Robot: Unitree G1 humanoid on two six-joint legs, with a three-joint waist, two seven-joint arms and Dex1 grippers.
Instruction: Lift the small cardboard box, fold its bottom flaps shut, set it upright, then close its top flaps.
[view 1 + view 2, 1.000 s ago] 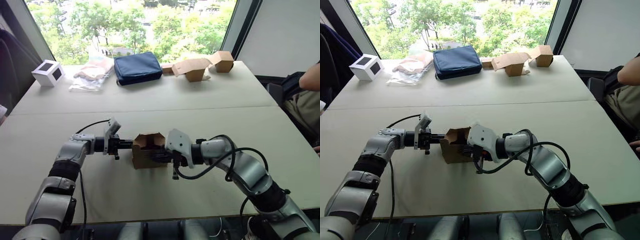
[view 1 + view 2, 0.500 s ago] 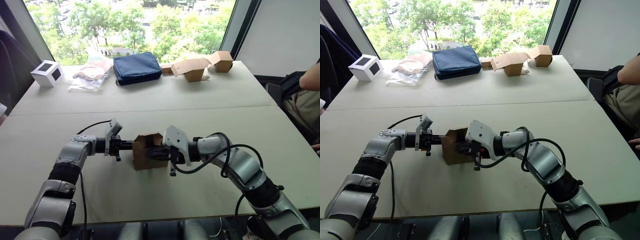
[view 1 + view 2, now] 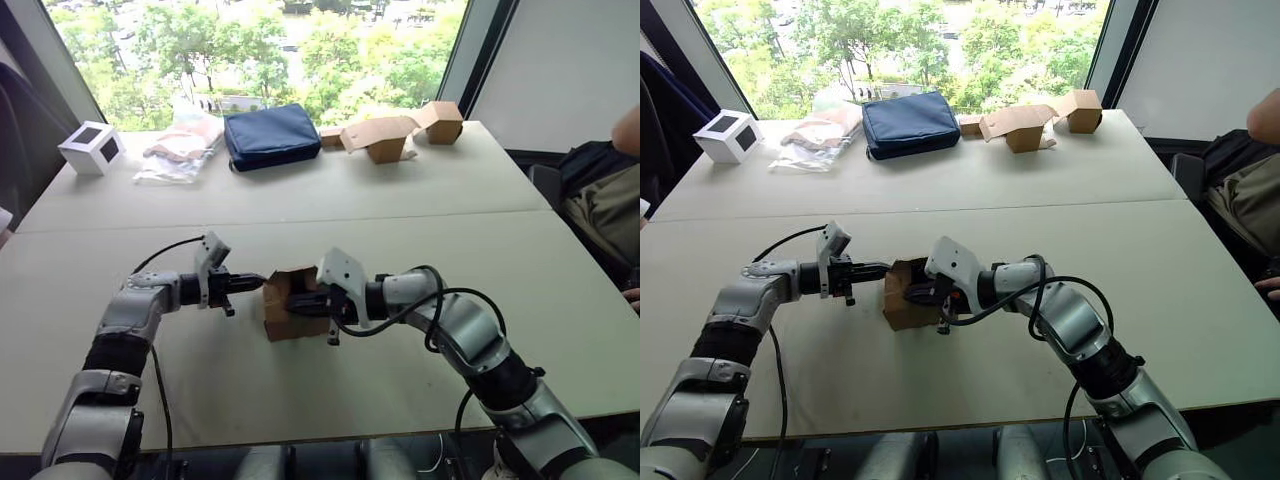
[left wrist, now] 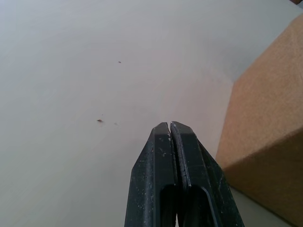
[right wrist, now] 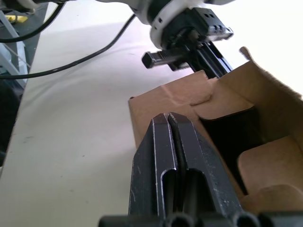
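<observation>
Daylight pours in from the window at the far edge of the table, leaving the trees outside overexposed. The tabletop is bright and even, with soft shadows falling toward the camera. Straight edges bow near the frame borders. In the wrist views, the nearest fingers look sharp.

Colours, tabletop scene

Small cardboard box plain brown, unprinted, dark inside; left gripper and right gripper fingers black. Table pale cream-grey. Pouch navy blue. Cube white with dark square panels. Far cartons brown. Robot arms silver-grey, black cables.
</observation>
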